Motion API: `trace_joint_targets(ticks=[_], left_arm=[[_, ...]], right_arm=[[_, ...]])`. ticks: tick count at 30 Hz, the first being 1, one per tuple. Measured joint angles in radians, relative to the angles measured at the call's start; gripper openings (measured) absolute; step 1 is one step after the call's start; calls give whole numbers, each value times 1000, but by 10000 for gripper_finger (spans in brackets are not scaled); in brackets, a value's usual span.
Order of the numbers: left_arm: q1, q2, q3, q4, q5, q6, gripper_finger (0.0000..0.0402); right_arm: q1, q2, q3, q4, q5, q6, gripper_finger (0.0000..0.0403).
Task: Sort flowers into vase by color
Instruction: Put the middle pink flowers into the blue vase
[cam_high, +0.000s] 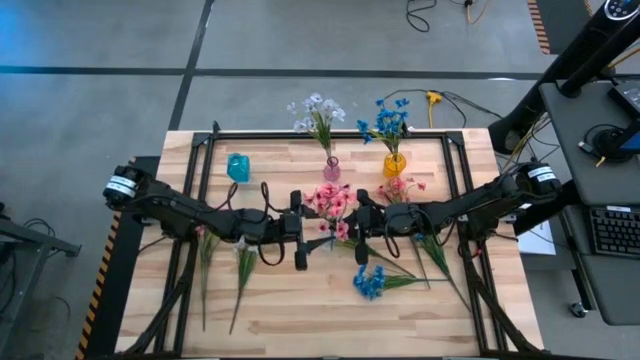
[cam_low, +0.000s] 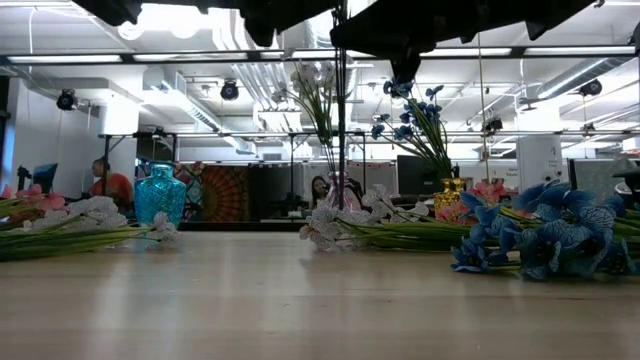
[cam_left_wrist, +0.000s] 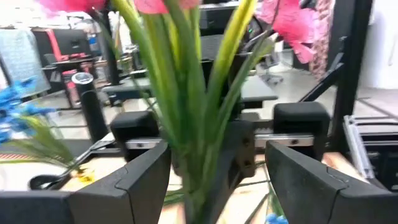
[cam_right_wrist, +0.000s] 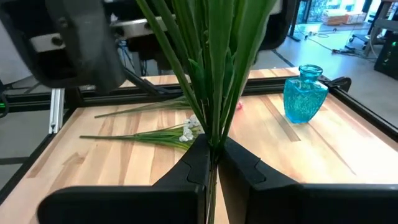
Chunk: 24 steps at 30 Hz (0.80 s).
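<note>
A pink flower spray (cam_high: 332, 205) stands upright over the table's middle, between my two grippers. My right gripper (cam_high: 358, 228) comes from the right and is shut on its green stems (cam_right_wrist: 214, 118). My left gripper (cam_high: 303, 230) faces it from the left, open; in the left wrist view its fingers (cam_left_wrist: 143, 171) stand on either side of the stems (cam_left_wrist: 199, 124) with gaps showing. Pink blossoms (cam_left_wrist: 292, 22) top the stems. Other sprays lie flat on the table: blue (cam_high: 370, 282), whitish (cam_high: 245, 262) and pink (cam_high: 400, 188). My right gripper pinches the bundle of green stems (cam_right_wrist: 212, 140) of the pink spray between its two fingers (cam_right_wrist: 186, 168). The fingers come level from the table's right and lie across the stems. The spray is upright and lifted clear, with its blossoms above the fingers.
At the far side stand a teal vase (cam_high: 238, 167) with nothing in it, a pink vase (cam_high: 331, 172) holding lavender-white flowers (cam_high: 318, 108), and a yellow vase (cam_high: 394, 165) holding blue flowers (cam_high: 388, 122). Black frame rails (cam_high: 205, 150) border the table. People sit in the room beyond.
</note>
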Motion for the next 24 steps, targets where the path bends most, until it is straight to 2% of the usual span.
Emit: trace_joint_targets(ticks=[8,12,15,20,24], left_arm=[[1,78,64,21,-7,38,240],[2,97,95,19,-10,52,219],[2,100,98,18,-20,52,184],[2,92,98,-20,-103,34,105],[2,91,98,-30,-106,29,42]], right_arm=[[0,0,0,0,0,-2,17],[0,0,0,0,0,-2,17],[0,0,0,-3,0,-3,17],[0,0,0,-1,1,-6,18],[0,0,0,0,1,-12,32]])
